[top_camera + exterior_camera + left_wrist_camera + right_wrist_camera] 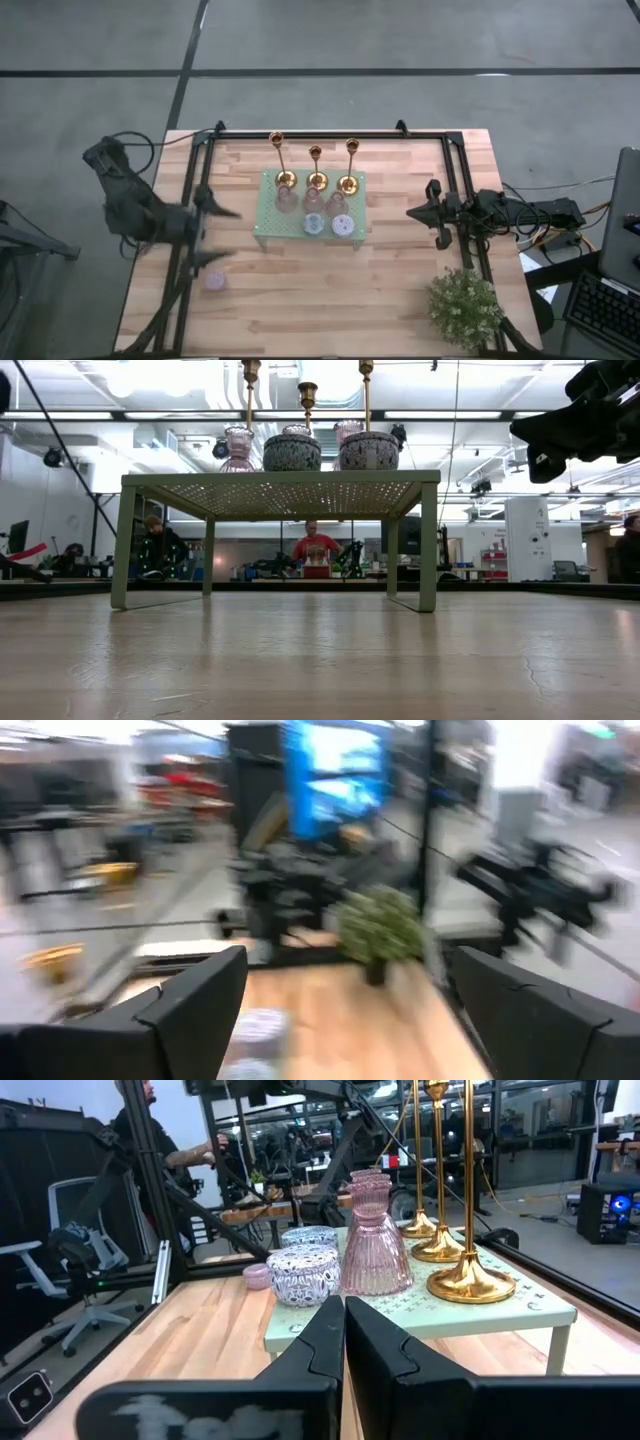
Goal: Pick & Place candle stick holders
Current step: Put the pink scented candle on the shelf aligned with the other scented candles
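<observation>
Three gold candle stick holders (317, 180) stand upright on their round bases along the far row of a pale green perforated stand (265, 215); they also show in the right wrist view (470, 1280). My left gripper (218, 236) hovers open left of the stand, above the table, with nothing between its fingers (200, 1000). My right gripper (412, 212) waits shut to the right of the stand, pointing level at it (340, 1308).
Pink ribbed glass pieces (375, 1245) and patterned blue-white jars (300, 1270) share the stand in front of the candlesticks. A small lavender piece (215, 280) sits on the wood near my left gripper. A potted plant (465, 305) stands at the near right. A black frame (455, 170) rims the table.
</observation>
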{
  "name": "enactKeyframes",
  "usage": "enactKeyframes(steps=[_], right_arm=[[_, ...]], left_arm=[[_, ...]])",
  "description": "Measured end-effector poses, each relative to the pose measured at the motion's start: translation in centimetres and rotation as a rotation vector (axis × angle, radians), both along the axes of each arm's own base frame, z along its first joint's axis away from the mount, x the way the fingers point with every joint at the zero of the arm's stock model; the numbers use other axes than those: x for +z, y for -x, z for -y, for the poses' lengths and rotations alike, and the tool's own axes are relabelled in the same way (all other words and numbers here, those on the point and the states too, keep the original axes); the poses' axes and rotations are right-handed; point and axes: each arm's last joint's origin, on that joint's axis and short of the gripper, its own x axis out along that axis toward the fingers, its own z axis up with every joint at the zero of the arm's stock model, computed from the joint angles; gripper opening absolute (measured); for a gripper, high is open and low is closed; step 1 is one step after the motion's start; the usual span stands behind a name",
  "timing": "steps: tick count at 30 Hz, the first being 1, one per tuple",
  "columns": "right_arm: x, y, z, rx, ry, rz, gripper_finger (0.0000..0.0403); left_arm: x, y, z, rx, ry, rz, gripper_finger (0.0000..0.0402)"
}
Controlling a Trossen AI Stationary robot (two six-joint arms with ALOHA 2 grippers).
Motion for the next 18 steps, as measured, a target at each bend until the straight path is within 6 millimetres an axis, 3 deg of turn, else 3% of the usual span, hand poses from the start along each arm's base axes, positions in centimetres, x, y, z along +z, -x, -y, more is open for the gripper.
enactKeyframes(steps=[4, 7, 11, 18], right_arm=[[0.0, 0.0, 0.0, 0.000, 0.000, 0.000, 0.0009], [0.0, 0.0, 0.0, 0.000, 0.000, 0.000, 0.0009], [0.0, 0.0, 0.0, 0.000, 0.000, 0.001, 0.0009], [0.0, 0.0, 0.0, 0.000, 0.000, 0.000, 0.0009]], left_arm=[[0.8, -0.4, 1.1, -0.108, 0.011, -0.092, 0.0358], [1.5, -0.7, 1.5, -0.088, 0.068, -0.215, 0.0358], [1.0, -1.3, 2.3, -0.026, 0.111, -0.434, 0.0358], [-2.7, -2.4, 4.1, 0.108, 0.153, -0.870, 0.0358]])
